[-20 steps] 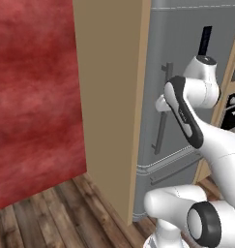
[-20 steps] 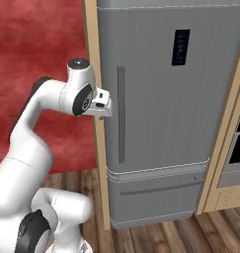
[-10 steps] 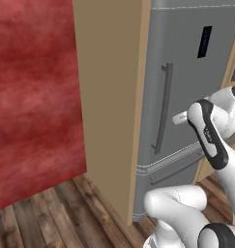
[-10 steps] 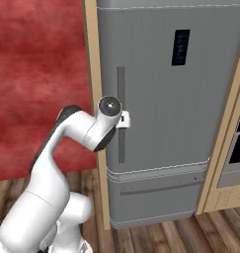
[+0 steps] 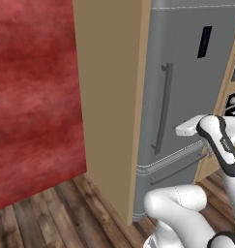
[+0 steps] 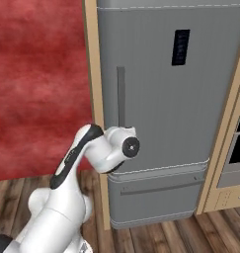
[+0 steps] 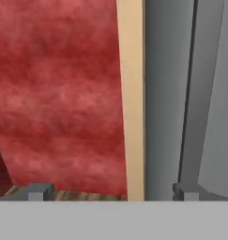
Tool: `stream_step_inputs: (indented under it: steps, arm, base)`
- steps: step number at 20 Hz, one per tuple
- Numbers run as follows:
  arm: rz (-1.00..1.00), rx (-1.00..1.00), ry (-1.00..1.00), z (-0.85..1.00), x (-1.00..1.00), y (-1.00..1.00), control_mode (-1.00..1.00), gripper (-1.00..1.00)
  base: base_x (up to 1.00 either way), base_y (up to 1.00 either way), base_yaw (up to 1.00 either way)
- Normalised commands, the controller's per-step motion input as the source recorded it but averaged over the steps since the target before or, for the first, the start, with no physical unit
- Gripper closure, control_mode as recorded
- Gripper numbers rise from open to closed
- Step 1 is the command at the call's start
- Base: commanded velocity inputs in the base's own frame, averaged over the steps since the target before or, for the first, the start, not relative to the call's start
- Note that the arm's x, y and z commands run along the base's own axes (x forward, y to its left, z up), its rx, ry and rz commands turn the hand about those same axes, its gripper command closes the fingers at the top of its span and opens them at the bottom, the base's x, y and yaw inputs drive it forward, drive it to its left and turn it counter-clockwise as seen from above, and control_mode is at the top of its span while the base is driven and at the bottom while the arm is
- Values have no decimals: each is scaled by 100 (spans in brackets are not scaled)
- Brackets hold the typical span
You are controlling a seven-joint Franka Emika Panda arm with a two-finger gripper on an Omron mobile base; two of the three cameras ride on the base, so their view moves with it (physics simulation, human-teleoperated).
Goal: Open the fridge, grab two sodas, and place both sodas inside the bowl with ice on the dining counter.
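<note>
Left base view: the fridge (image 5: 186,101) stands shut inside its tan wood surround (image 5: 109,97), beside a red wall (image 5: 34,97). Its long vertical handle (image 5: 162,107) is the correct grasp point; the lower half appears to suit a firm pull. The door is judged rigid, heavy and smooth-faced.

Right base view: the arm's wrist sits low in front of the handle (image 6: 121,97), above the bottom drawer (image 6: 156,195).

Hand view: the gripper (image 7: 110,191) is spread wide and empty, fingertips (image 7: 38,191) apart. The handle (image 7: 186,93) runs just above the right tip, apparently not yet between the fingers
</note>
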Motion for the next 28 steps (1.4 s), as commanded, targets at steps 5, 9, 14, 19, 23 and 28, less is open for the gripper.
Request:
stream_step_inputs:
  steps: [5,9,14,19,23,28]
  arm:
    - [5,14,-15,-6,26,-10,-100,-100]
    - [0,9,-6,0,33,-2,-100,-100]
    - [0,7,-4,0,38,-4,-100,-100]
    - [0,4,-3,0,40,-25,-100,-100]
    - [0,0,0,0,34,-1,-100,-100]
    - [0,0,0,0,29,0,-100,-100]
  base:
    - [0,0,0]
    - [0,0,0]
    - [0,0,0]
    - [0,0,0]
    - [0,0,0]
    - [0,0,0]
